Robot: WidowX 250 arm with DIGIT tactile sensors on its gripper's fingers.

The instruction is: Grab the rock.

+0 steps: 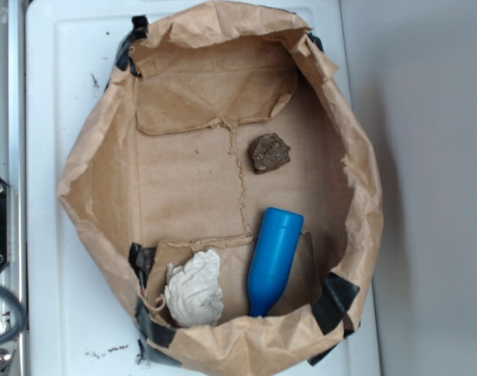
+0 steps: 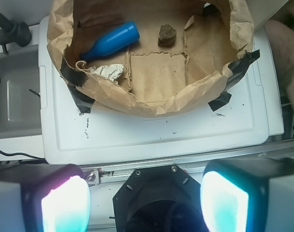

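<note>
The small dark brown, lumpy rock (image 1: 269, 153) lies on the flat floor of a crumpled brown paper basin (image 1: 89, 164) whose rim is patched with black tape, and the basin sits on a white plastic worktop (image 1: 58, 313). In the exterior view the rock sits alone in the upper right part of the floor, clear of the paper walls. A blue plastic bottle (image 1: 274, 260) lies below it, apart from it, and a crumpled white paper ball (image 1: 195, 288) lies beside the bottle's narrow end.

In the wrist view the hand (image 2: 144, 200) is at the bottom edge with its two glowing pads spread wide and nothing between them. It is outside the basin, on the near side of the basin's rim, and well apart from the rock (image 2: 167, 35).

From the hand the rock lies straight ahead and slightly to the right of the midline, near the far wall of the basin. The bottle (image 2: 108, 42) lies to its left, slanting away from it, so that side seems free for a finger. The rock is roughly as wide as it is long, with no clear long axis, so I judge that wrist turn matters little; the move turns on reaching forward over the near rim and then down.
</note>
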